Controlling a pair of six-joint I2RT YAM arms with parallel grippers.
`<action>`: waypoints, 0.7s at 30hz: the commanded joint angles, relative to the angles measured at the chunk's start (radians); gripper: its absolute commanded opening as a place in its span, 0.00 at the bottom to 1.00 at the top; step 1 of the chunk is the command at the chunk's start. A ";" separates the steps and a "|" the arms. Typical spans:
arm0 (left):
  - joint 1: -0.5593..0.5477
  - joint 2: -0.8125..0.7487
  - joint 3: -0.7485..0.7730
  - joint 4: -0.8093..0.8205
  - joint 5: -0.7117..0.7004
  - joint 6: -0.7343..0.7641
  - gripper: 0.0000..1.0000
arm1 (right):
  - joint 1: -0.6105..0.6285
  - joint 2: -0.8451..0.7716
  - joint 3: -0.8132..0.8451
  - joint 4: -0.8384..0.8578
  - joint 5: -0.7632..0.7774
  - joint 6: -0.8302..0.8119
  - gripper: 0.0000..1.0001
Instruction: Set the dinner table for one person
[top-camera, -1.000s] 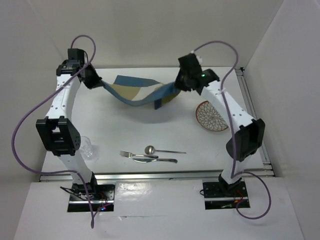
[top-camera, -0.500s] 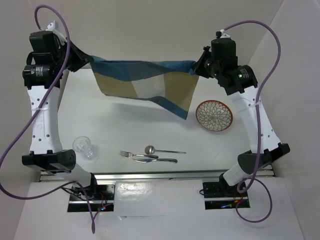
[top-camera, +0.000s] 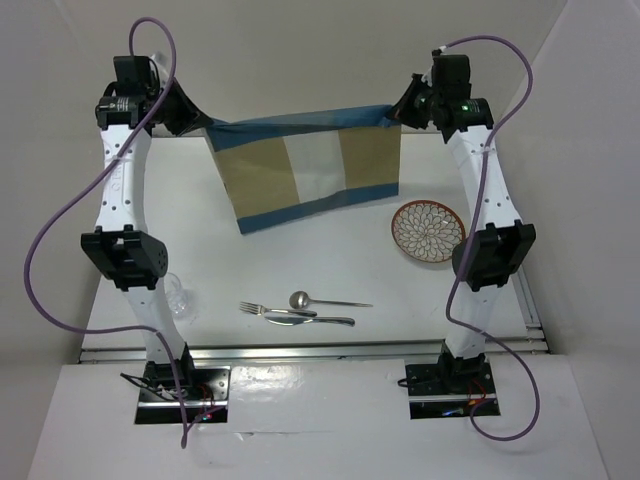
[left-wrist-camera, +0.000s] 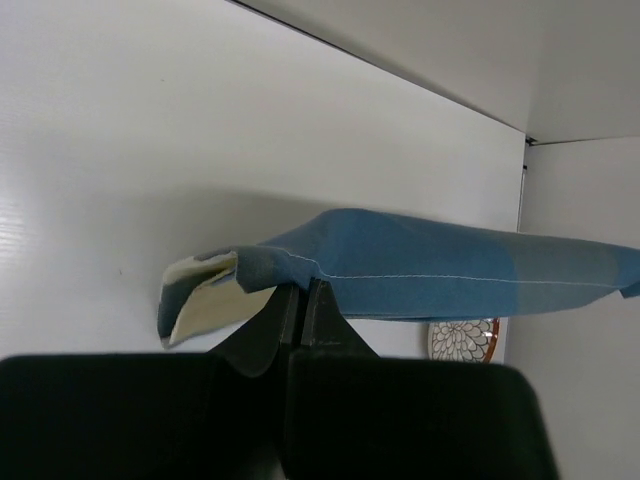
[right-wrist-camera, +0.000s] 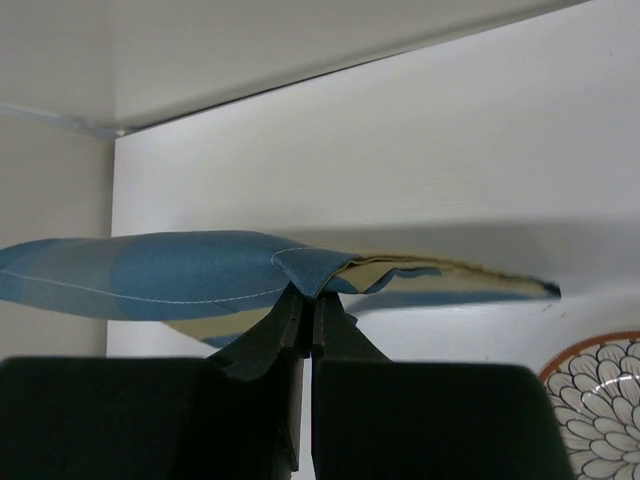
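Left end effector (top-camera: 200, 122) clamped shut on one top corner of the mat (top-camera: 310, 170); right end effector (top-camera: 393, 114) pinched shut on the other. Mat hung stretched above the bench (top-camera: 330, 270), toward its far edge, lower hem tilted. Risk: uneven lowering would lay it skewed or folded; right hem could drape onto plate (top-camera: 428, 231) near right edge.

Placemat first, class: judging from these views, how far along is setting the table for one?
Nothing looks set yet. In hand: the left gripper and right gripper each pinch a corner of the placemat, holding it spread above the dinner table. Left: lay it flat, then arrange the plate, fork, knife, spoon and glass around it.
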 joint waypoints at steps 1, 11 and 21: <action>0.018 -0.030 0.068 0.062 0.042 0.002 0.00 | -0.026 -0.015 0.073 0.115 -0.056 -0.016 0.00; 0.036 -0.293 -0.306 0.186 0.042 0.002 0.00 | -0.005 -0.276 -0.452 0.281 -0.056 -0.007 0.00; 0.036 -0.697 -1.081 0.254 -0.025 -0.005 0.40 | 0.202 -0.471 -1.060 0.309 -0.011 0.038 0.16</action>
